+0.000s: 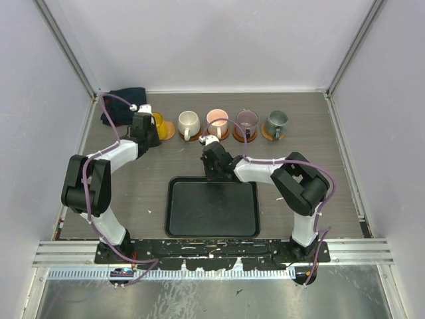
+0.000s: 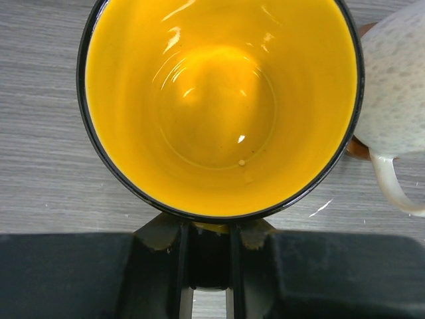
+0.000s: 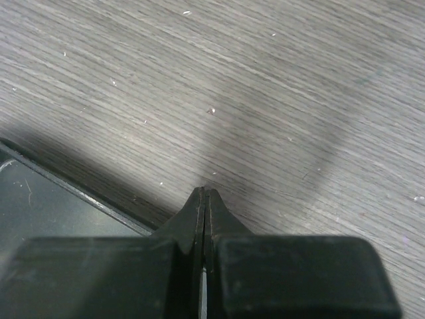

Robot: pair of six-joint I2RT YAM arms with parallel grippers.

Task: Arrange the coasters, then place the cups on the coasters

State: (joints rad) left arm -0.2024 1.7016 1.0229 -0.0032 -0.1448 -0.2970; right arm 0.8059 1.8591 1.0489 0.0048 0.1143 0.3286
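My left gripper (image 2: 209, 232) is nearly closed, pinching the yellow cup (image 2: 219, 106) near the bench's far left corner, just beside the white cup (image 2: 398, 86). I'd centre it over its coaster (image 1: 169, 131), lower it flat, then let go. My right gripper (image 3: 204, 197) is closed and empty.

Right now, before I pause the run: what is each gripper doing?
Left gripper: closed on the yellow cup.
Right gripper: shut, holding nothing.
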